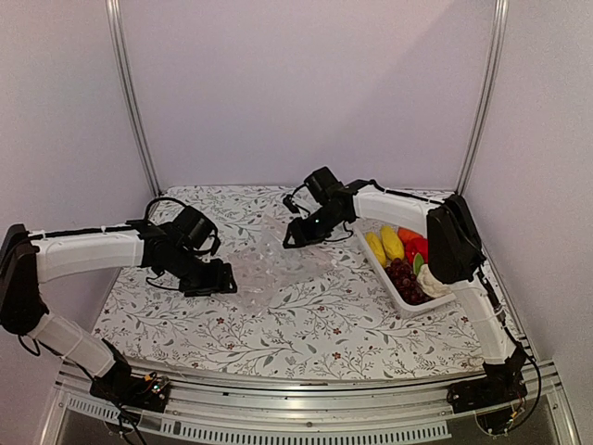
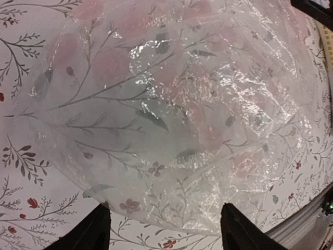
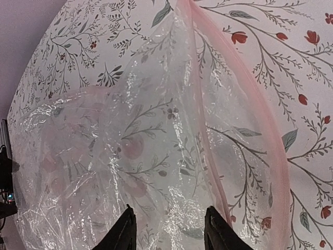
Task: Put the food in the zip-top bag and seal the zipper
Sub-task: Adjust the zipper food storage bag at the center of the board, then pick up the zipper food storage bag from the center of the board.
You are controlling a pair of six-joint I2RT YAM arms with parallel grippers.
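Your task has barely begun. The bag (image 1: 278, 264) lies flat and empty on the tabletop (image 1: 306, 324) between the arms, and its pink zipper (image 3: 281, 166) looks unsealed. All the food (image 1: 403, 255) sits in the white basket (image 1: 384, 278) to the right. Your left fingers (image 2: 91, 232) and right fingers (image 3: 122, 234) are spread above the bag, pinching nothing. You still have to fill and seal it. No brand, label or writing can be read.

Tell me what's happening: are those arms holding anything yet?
Left gripper and right gripper: jaws open, empty, over the zip-top bag. Bag lying crumpled, looks empty. Food in the white basket, nothing blocking.
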